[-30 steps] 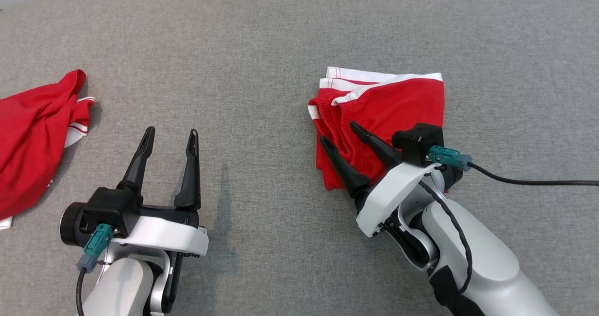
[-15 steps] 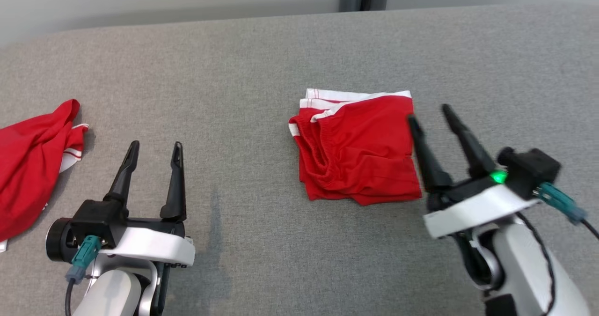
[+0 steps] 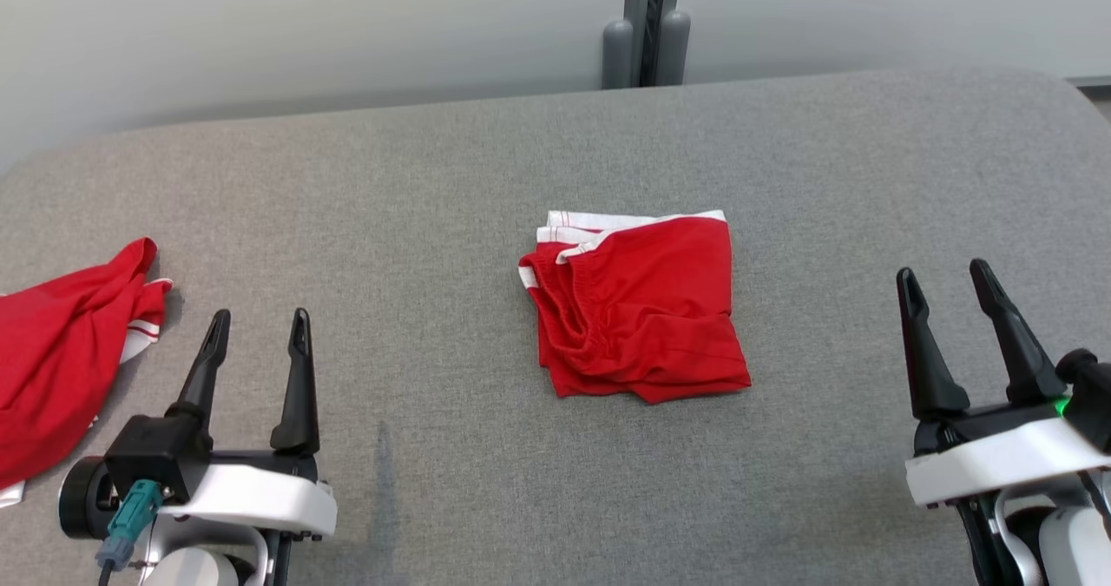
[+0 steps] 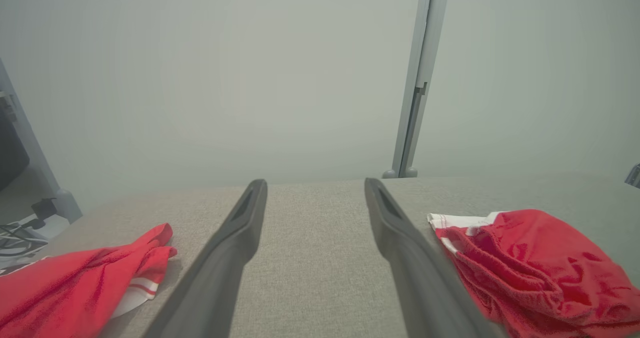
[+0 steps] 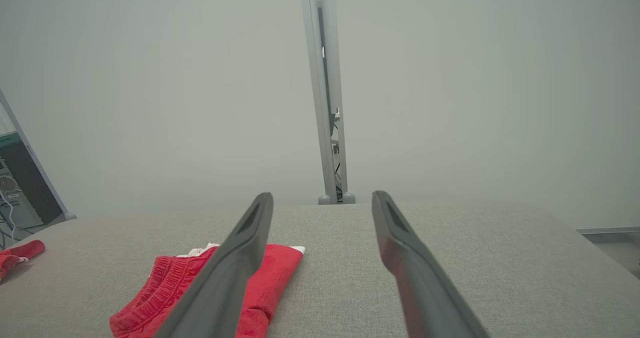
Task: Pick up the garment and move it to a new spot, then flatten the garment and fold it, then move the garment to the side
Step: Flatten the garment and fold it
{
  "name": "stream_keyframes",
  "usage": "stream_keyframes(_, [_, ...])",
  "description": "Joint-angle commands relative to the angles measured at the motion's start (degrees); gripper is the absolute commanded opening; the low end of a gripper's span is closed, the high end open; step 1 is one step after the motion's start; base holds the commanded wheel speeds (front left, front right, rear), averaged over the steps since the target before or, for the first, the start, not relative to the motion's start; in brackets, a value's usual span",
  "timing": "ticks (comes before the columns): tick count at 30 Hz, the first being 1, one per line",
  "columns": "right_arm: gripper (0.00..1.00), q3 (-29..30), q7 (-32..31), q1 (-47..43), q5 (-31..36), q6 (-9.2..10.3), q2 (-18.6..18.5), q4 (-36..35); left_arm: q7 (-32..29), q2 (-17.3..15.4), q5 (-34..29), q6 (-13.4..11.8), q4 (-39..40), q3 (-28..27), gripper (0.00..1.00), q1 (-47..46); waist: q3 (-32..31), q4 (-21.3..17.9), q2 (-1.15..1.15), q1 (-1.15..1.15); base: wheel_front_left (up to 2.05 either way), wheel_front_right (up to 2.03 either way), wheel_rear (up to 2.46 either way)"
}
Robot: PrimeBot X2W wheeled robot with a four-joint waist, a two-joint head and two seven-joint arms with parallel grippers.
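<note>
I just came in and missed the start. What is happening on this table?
A folded red garment lies in the middle of the grey table, touched by nothing. The robot's left end effector and right end effector stand open and empty, one on each side of it. A crumpled red garment lies at the far left.

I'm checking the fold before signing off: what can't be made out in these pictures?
Folded garment: lower layers, head view, hidden under its own top layer.
Same garment, right wrist view: partly behind a finger of the right gripper.
Crumpled red garment: cut off by the head view's left edge.
</note>
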State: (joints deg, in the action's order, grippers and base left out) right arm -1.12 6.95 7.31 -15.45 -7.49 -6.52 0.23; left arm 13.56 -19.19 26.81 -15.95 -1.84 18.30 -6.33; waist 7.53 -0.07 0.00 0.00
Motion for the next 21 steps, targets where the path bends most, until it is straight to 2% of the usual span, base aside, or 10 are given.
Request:
stream_keyframes(1, [1.0,0.2,-0.54,-1.16,0.63,0.0,-0.26,-0.66,-0.16,-0.42,0.24,-0.03,0.29,-0.15,1.0,0.87,-1.29,-0.18,0.0,0.0,0.0,0.0,0.0])
stream_keyframes(10, [1.0,1.57,-2.85,-6.82,1.23,0.0,-0.53,-2.73,0.45,-2.13,0.1,1.74,0.12,0.67,1.0,4.34,-6.14,0.55,0.0,0.0,0.0,0.0,0.0])
stream_keyframes(21, [1.0,2.57,-5.54,-10.54,1.42,0.0,-0.35,-4.78,-0.33,-3.24,-1.46,0.06,0.38,1.57,1.0,6.26,-8.02,1.29,0.0,0.0,0.0,0.0,0.0])
